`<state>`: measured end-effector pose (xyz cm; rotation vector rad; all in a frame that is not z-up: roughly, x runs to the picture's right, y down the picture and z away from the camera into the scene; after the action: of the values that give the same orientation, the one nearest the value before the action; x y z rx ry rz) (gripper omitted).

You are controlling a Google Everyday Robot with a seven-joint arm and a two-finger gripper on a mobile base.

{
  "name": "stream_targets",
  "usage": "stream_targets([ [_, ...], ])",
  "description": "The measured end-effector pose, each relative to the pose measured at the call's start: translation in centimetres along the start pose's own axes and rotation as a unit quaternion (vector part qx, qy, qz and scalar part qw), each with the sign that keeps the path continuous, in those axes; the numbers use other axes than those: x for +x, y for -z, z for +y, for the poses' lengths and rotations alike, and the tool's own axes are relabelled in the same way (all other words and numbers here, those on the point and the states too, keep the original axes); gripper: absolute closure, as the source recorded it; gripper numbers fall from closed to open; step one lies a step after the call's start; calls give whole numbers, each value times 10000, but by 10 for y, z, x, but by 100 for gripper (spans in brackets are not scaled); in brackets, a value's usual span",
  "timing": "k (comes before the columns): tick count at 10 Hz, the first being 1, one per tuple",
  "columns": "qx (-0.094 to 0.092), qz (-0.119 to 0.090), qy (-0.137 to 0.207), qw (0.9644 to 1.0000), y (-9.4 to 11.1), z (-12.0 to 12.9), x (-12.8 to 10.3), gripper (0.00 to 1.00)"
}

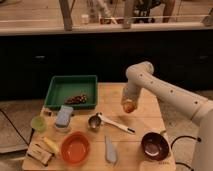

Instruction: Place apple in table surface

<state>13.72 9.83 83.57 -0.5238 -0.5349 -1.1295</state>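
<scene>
The claw [129, 101] is hanging over the right-middle of the worktop [152, 116], arm reaching in from the right, w/ the apple [129, 107] sitting right at its tip. Can't tell how wide the claw is standing, nor how firmly it is gripping the apple; the apple isn't resting on the wood but hovering above.

Step in hand, as I'm judging it: setting the apple down and letting go. Doing it well is looking like this:
- getting the apple right down onto the slats before releasing, so it isn't dropping and bouncing
- releasing slowly and evenly, b/c a round fruit is prone to rolling if nudged from one side
- lifting the claw straight up afterwards, no sideways drag
- minding the spoon [117, 124] lying near, just in front of the spot, and the cup [93, 121] at its far end; the spot itself is looking bare, so no need to shift

Apple itself: small, round, orange-red w/ a brighter patch on the front, approx cup-sized, much smaller than the orange bowl [75, 148]. It is sitting to the right of the tray [67, 87] and well apart from the dark bowl [154, 145]
</scene>
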Motion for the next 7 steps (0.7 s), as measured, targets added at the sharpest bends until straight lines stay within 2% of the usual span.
stream_targets([
  [3,-54,-131,8,9999,-13,1,-1,23],
  [4,-81,-189,25,9998,-19,1,-2,20],
  [7,-106,-287,39,9995,-26,2,-3,20],
])
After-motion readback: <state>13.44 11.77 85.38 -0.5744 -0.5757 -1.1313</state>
